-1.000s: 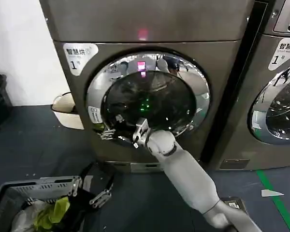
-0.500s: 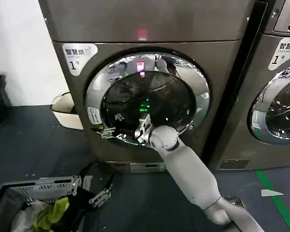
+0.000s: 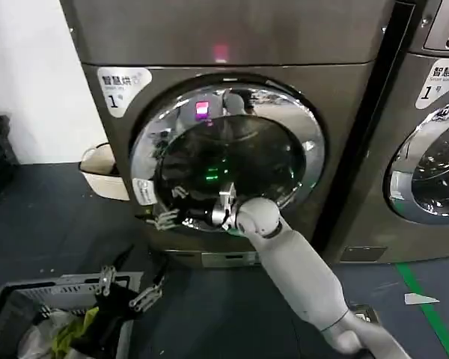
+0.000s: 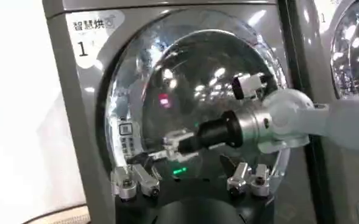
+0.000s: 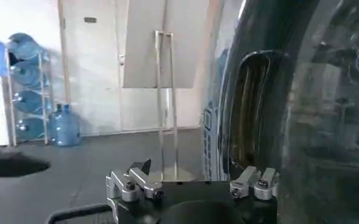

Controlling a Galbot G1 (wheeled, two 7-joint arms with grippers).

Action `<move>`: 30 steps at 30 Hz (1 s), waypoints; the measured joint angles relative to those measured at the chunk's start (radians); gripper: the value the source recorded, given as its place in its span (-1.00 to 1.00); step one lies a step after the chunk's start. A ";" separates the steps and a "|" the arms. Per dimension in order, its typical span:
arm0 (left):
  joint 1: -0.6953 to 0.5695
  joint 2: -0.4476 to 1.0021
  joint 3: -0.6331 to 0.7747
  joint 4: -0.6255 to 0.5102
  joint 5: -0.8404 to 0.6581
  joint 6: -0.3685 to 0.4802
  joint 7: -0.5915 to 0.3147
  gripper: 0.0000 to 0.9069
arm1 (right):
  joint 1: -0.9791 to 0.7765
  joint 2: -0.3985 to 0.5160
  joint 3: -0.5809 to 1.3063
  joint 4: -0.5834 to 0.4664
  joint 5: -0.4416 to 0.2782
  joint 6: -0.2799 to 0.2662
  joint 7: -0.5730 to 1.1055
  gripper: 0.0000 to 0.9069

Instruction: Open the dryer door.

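Observation:
The dryer door (image 3: 232, 153) is a round chrome-ringed porthole with dark glass; its left edge stands slightly out from the machine front. My right arm reaches up from the lower right, and its gripper (image 3: 167, 217) is open at the door's lower-left rim. In the right wrist view the right gripper (image 5: 191, 185) has its fingers spread, one close to the door's dark edge (image 5: 252, 115). The left wrist view shows the door (image 4: 185, 73) and the right gripper (image 4: 170, 145) at the rim. My left gripper (image 3: 131, 279) hangs open low over the basket, its own view placing it (image 4: 190, 181) facing the door.
A second machine (image 3: 434, 149) stands to the right. A white basin (image 3: 101, 168) sits on the floor left of the dryer. A grey basket (image 3: 30, 295) with clothes is at the bottom left. Green tape (image 3: 426, 307) marks the floor at right.
The door's left edge has swung out a little from the machine. The right gripper has moved slightly down at the rim. The left gripper has shifted left over the basket.

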 joint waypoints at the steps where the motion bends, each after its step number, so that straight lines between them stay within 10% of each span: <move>1: -0.003 0.001 -0.003 0.002 -0.010 0.001 0.003 1.00 | -0.001 -0.006 0.001 0.002 0.000 0.000 -0.020 1.00; 30: -0.125 0.125 -0.359 0.085 -0.304 0.054 -0.067 1.00 | -0.051 -0.122 0.045 0.024 0.025 0.063 -0.503 1.00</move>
